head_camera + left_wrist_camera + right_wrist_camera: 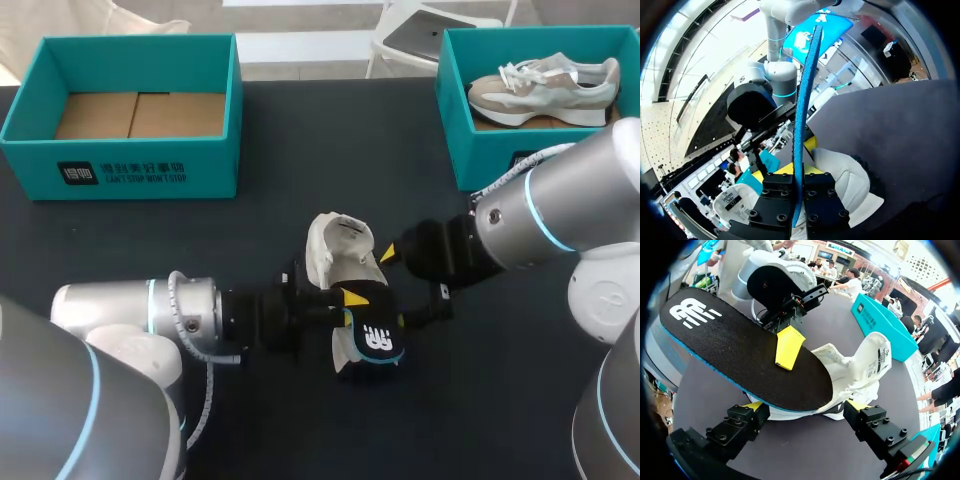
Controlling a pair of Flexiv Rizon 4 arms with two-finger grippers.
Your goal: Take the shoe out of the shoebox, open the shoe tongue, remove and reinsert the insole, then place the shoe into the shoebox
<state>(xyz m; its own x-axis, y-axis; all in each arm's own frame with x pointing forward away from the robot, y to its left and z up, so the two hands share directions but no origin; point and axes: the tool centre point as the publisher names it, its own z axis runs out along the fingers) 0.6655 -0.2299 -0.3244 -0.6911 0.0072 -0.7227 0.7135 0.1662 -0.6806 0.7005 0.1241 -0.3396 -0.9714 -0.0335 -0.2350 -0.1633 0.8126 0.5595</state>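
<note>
Head view: the shoe (336, 255) lies at frame centre on the table (300, 130), long axis near vertical. The insole (372, 338) projects toward the lower edge, logo end outermost. The left gripper (350, 299) clamps the insole; the right gripper (806, 406) grips the shoe's sides.

The insole (730, 347) is matt black cloth over blue foam — the shoe (867, 365), white fabric.

Shoe (338, 250) at table (150, 260) ctr, insole (372, 338) projecting fwd from it, btwn L gripper (799, 182) and R gripper (806, 409); shoebox (150, 160) rear-L, 2nd shoebox (455, 120) w/ another shoe (545, 88) rear-R.
</note>
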